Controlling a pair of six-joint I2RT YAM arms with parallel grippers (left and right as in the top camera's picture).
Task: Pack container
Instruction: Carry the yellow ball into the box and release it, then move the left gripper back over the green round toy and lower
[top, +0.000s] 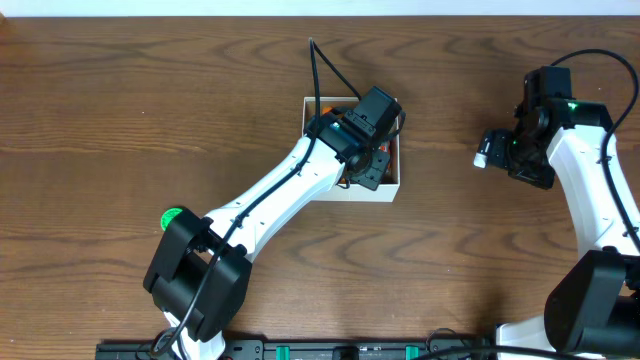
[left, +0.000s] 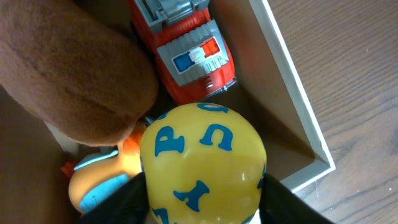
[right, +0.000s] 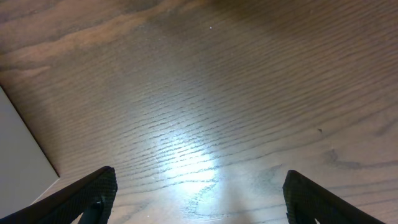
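The container (top: 390, 192) is a small square box with white walls and a tan inside, mid-table; its wall shows in the left wrist view (left: 292, 93). My left gripper (top: 368, 168) is over the box and opening around a yellow ball with blue letters (left: 202, 165), just above the contents. Inside lie a red toy fire truck (left: 186, 53), a brown plush toy (left: 68, 68) and an orange and blue toy (left: 102, 177). My right gripper (right: 199, 199) is open and empty above bare wood at the right, seen overhead (top: 530, 150).
A green round object (top: 172, 217) lies at the left near the left arm's base. A white edge (right: 22, 155) shows at the left of the right wrist view. A black rail (top: 300, 350) runs along the table's front edge.
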